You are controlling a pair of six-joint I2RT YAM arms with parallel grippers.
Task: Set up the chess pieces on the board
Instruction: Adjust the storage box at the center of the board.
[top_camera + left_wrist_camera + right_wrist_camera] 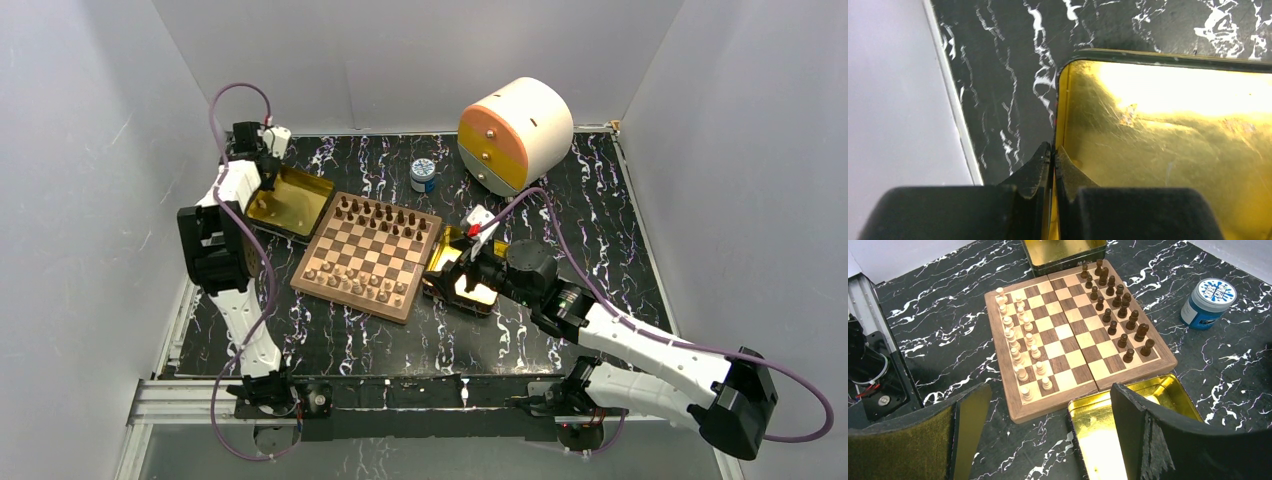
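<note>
On the board (1068, 332), pieces (1022, 374) looked light, smooth, tippy; best pinched mid-stem. Left gripper (1053, 150) was together at the tray (1173, 150) rim, right gripper (1047, 404) spread wide.

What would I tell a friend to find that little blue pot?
Start at the chessboard on the black marbled table. Beyond its far edge, toward the big cream-and-orange drum, stands the small pot. It is the only blue thing, round with a white-patterned lid; the neighbouring trays are flat gold.
</note>
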